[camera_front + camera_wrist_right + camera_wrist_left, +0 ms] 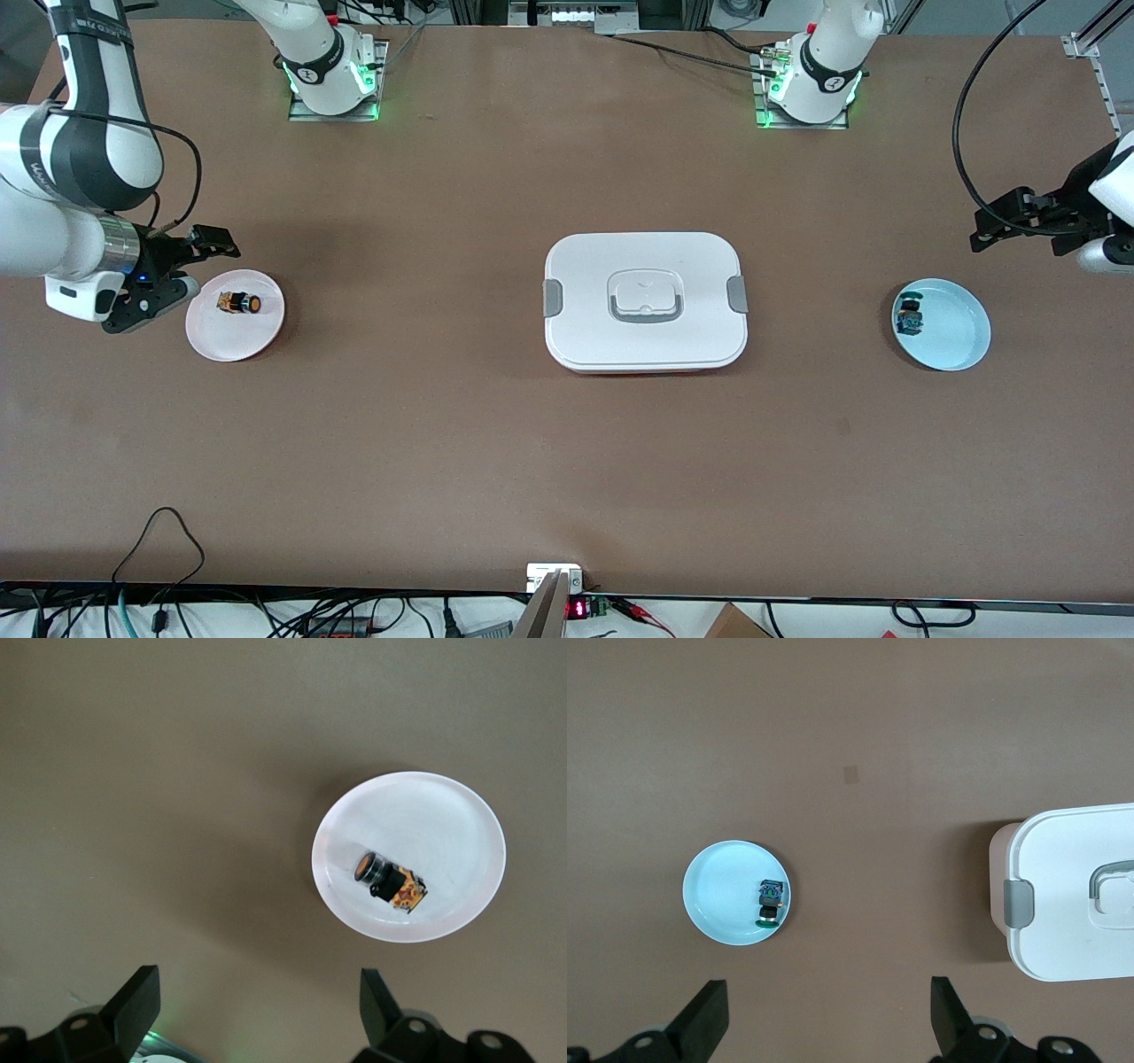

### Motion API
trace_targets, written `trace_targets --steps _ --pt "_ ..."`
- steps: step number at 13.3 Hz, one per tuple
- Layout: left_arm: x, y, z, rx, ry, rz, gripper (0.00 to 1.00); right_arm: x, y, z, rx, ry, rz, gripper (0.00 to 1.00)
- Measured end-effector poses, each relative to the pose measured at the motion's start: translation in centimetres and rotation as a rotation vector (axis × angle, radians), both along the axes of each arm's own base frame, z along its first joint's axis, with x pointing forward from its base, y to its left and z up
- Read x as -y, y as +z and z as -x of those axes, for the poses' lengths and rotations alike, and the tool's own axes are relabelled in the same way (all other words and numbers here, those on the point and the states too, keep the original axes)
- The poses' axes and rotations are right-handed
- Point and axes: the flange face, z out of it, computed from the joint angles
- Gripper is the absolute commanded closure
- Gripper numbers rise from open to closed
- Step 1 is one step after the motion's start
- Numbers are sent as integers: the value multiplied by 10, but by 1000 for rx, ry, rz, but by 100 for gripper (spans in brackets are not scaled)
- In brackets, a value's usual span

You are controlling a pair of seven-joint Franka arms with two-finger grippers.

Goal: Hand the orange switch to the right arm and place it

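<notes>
Orange-capped black orange switch point(240, 304) on pink-white plate point(232, 347); seemingly green-capped switch point(909, 316) on pale-blue plate point(957, 341).

A broad brown table point(496, 461) fills the room view, with what seem cables point(159, 567) along its near edge.

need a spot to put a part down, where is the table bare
Bare brown table lies between the white plate holding the orange switch and the closed white box, and between that box and the blue plate. The whole strip nearer the front camera is bare too. Crowded: each plate, with the open right gripper and left gripper alongside.
</notes>
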Motion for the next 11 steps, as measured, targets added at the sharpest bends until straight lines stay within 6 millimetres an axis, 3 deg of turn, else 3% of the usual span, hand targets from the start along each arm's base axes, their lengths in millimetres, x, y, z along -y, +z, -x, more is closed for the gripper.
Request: trace_targets --steps 3,6,9,11 --pt "0 0 0 0 0 0 0 -7 34 -2 -42 -114 36 0" --pt "0 0 0 -1 0 0 0 -49 78 -5 -43 -211 117 0" --pt "-1 -1 0 -1 1 0 0 -90 106 -14 79 -119 308 0" --pt "-1 -1 0 -1 2 0 0 -97 116 -26 181 -114 315 0"
